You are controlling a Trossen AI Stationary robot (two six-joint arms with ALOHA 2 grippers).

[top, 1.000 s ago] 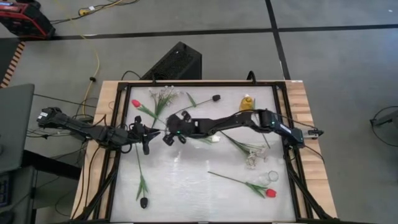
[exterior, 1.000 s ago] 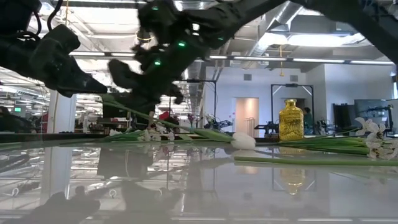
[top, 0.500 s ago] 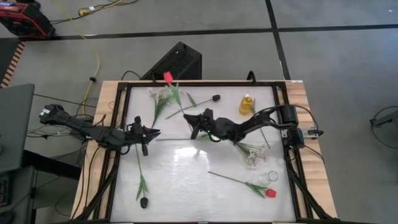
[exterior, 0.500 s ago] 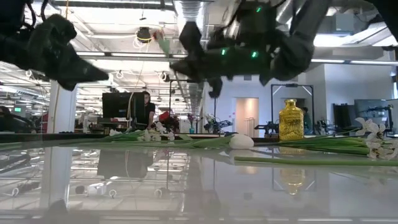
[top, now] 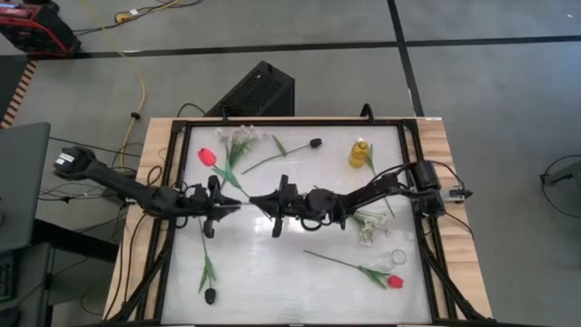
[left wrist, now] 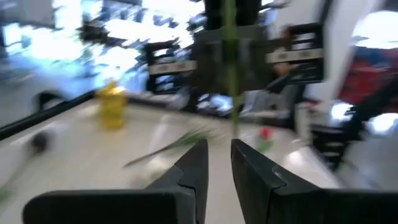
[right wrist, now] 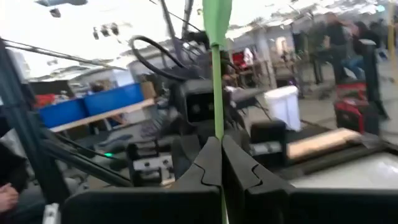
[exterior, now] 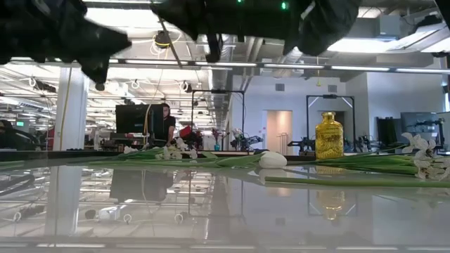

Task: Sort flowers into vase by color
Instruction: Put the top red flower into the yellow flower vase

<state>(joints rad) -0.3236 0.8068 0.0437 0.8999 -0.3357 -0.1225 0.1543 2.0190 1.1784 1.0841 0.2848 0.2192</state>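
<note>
A red tulip (top: pixel 207 156) on a long green stem (right wrist: pixel 217 93) is held off the table at centre left. My right gripper (top: pixel 256 201) (right wrist: pixel 217 146) is shut on that stem and points about level toward the table's left. Facing it, my left gripper (top: pixel 234 205) (left wrist: pixel 216 152) is open by a narrow gap. The stem (left wrist: pixel 230 74) stands just beyond its fingertips; I cannot tell whether they touch it. A yellow vase (top: pixel 360 153) (exterior: pixel 328 135) stands at the far right. Other flowers lie flat on the table. My right gripper pinches the red tulip's green stem (right wrist: pixel 217 127) between its two fingers, well below the flower head. The fingers come about level from the table's right and lie across the stem. The stem rises above the fingers, and the tulip is clear of the table.
White blossom sprigs (top: pixel 238 138) and a dark tulip (top: pixel 315 143) lie at the far side. Another dark tulip (top: pixel 210 295) lies near left, a second red tulip (top: pixel 394 282) near right beside a small clear glass (top: pixel 398 259). More white sprigs (top: pixel 368 227) lie under the right arm.
My right gripper has lifted the red tulip off the table, swung it toward the far right, then brought it back toward my left gripper. It has tipped from pointing down to about level. My left gripper has risen a little and tipped up to level.
</note>
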